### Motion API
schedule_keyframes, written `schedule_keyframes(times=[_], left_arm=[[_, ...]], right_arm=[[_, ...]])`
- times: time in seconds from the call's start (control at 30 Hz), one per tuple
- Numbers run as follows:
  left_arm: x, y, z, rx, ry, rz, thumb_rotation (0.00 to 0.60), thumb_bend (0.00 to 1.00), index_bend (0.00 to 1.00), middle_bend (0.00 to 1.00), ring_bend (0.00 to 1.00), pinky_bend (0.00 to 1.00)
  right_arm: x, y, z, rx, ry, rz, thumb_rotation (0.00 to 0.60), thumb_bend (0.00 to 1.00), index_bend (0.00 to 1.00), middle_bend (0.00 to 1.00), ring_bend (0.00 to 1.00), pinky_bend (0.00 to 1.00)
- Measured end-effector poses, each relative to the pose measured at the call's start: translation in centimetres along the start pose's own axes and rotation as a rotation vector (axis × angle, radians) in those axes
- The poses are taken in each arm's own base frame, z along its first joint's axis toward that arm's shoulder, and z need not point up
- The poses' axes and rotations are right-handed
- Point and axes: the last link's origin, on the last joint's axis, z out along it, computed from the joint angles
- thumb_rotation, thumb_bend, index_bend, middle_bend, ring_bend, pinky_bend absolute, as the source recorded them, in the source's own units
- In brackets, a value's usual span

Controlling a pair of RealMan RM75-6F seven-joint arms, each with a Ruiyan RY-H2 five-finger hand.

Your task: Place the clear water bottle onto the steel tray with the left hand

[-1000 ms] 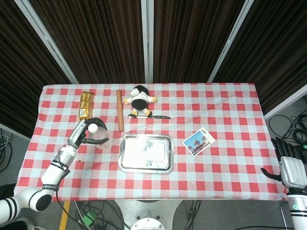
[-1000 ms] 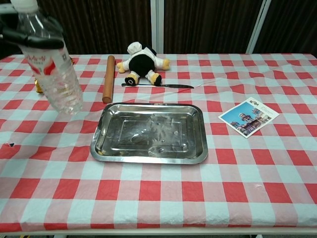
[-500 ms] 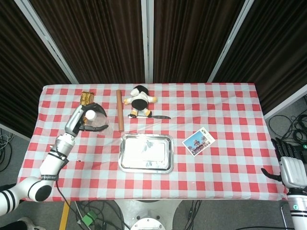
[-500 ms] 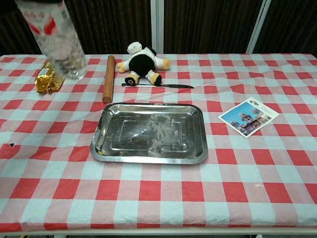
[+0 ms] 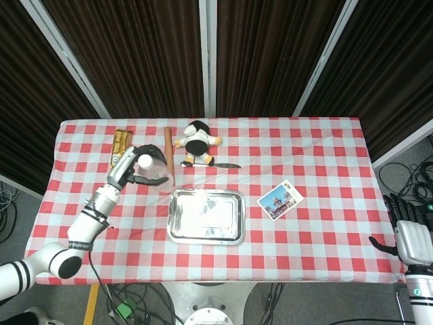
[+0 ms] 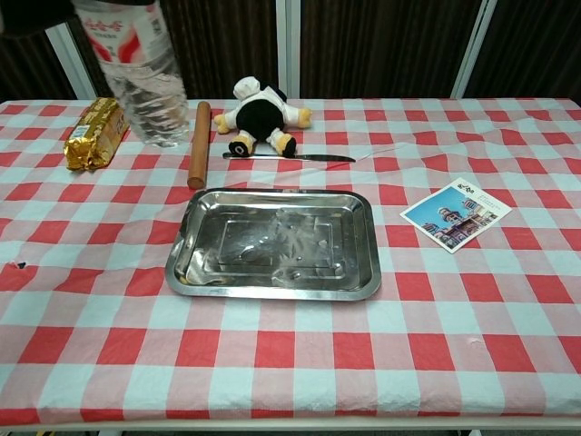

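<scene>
**Me:** Clear water bottle [image 5: 150,172] is up in the air, gripped near its white cap by my left hand [image 5: 135,167]. It hangs upright above the cloth, just left of the steel tray's [image 5: 206,216] far left corner, not yet over it.

**Listener:** What could go wrong?

**Me:** I judge the grip is the weak point. I hold smooth plastic high on the neck, so the body could swing or slip as I carry it right. Set down on the tray's sloped rim, or released while tilted, it would likely topple and roll.

**Listener:** Anything in the way?

**Me:** A wooden rolling pin [image 6: 198,144] lies on the table just beyond the tray's left end, almost under the bottle; carrying low could clip it. A gold foil packet [image 6: 94,133] sits further left. A black and white plush toy [image 6: 260,116] lies at the far side, with a knife [image 6: 289,156] just in front of it. A postcard [image 6: 456,213] lies right of the tray.

**Listener:** And your other hand?

**Me:** My right hand [image 5: 410,240] idles off the table's near right corner, fingers apart, holding nothing.
</scene>
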Motion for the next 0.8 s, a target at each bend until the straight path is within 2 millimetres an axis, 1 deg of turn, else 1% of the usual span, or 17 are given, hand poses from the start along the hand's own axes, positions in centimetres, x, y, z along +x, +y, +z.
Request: schedule_keyframes(times=[0.07, 0.13, 0.23, 0.3, 0.37, 0.4, 0.43, 0.47, 0.53, 0.67, 0.7, 0.73, 0.8], left_arm=[[-1.4, 1.6, 1.1, -0.036, -0.046, 0.001, 0.600, 0.22, 0.68, 0.66, 0.52, 0.55], [-1.5, 2.3, 1.3, -0.049, -0.051, 0.010, 0.600, 0.22, 0.68, 0.66, 0.52, 0.56], [1.4, 1.5, 0.7, -0.006, 0.014, 0.050, 0.600, 0.22, 0.68, 0.66, 0.52, 0.56], [4.5, 0.3, -0.2, 0.047, 0.084, 0.091, 0.600, 0.22, 0.68, 0.66, 0.52, 0.56], [7.7, -1.2, -1.7, 0.113, 0.161, 0.109, 0.600, 0.22, 0.68, 0.66, 0.52, 0.56], [8.7, -1.8, -2.3, 0.138, 0.187, 0.101, 0.600, 0.22, 0.68, 0.66, 0.52, 0.56], [9.2, -2.2, -2.6, 0.153, 0.204, 0.088, 0.600, 0.22, 0.67, 0.66, 0.52, 0.56], [9.3, -2.4, -2.8, 0.159, 0.206, 0.071, 0.600, 0.22, 0.67, 0.66, 0.52, 0.56], [8.3, -2.0, -2.7, 0.144, 0.176, 0.062, 0.600, 0.22, 0.67, 0.66, 0.52, 0.56], [4.7, -0.3, -2.5, 0.069, 0.055, 0.049, 0.600, 0.22, 0.66, 0.66, 0.52, 0.56], [4.3, -0.1, -2.6, 0.060, 0.041, 0.051, 0.600, 0.22, 0.66, 0.66, 0.52, 0.56], [4.3, -0.1, -2.6, 0.058, 0.039, 0.055, 0.600, 0.22, 0.66, 0.66, 0.52, 0.56], [5.5, -0.7, -2.9, 0.079, 0.074, 0.066, 0.600, 0.22, 0.66, 0.66, 0.52, 0.56]], right_arm=[[-0.2, 0.0, 0.0, -0.002, -0.007, -0.003, 0.600, 0.10, 0.06, 0.03, 0.00, 0.00], [-0.1, 0.0, 0.0, 0.000, -0.008, -0.003, 0.600, 0.10, 0.06, 0.03, 0.00, 0.00], [0.2, 0.0, 0.0, 0.001, 0.001, 0.006, 0.600, 0.10, 0.06, 0.03, 0.00, 0.00], [0.5, 0.1, 0.0, 0.002, 0.012, 0.015, 0.600, 0.10, 0.06, 0.03, 0.00, 0.00], [0.8, 0.1, -0.1, 0.003, 0.025, 0.019, 0.600, 0.10, 0.06, 0.03, 0.00, 0.00], [0.9, 0.1, -0.1, 0.004, 0.030, 0.021, 0.600, 0.10, 0.06, 0.03, 0.00, 0.00], [1.0, 0.0, -0.1, 0.005, 0.031, 0.021, 0.600, 0.10, 0.06, 0.03, 0.00, 0.00], [0.9, 0.0, -0.1, 0.005, 0.029, 0.019, 0.600, 0.10, 0.06, 0.03, 0.00, 0.00], [0.7, -0.1, -0.1, 0.005, 0.020, 0.011, 0.600, 0.10, 0.06, 0.03, 0.00, 0.00], [0.3, -0.3, -0.2, 0.011, 0.008, 0.004, 0.600, 0.10, 0.06, 0.03, 0.00, 0.00], [0.4, -0.2, -0.2, 0.011, 0.010, 0.006, 0.600, 0.10, 0.06, 0.03, 0.00, 0.00], [0.4, -0.2, -0.2, 0.010, 0.013, 0.009, 0.600, 0.10, 0.06, 0.03, 0.00, 0.00], [0.6, -0.1, -0.2, 0.007, 0.017, 0.015, 0.600, 0.10, 0.06, 0.03, 0.00, 0.00]])
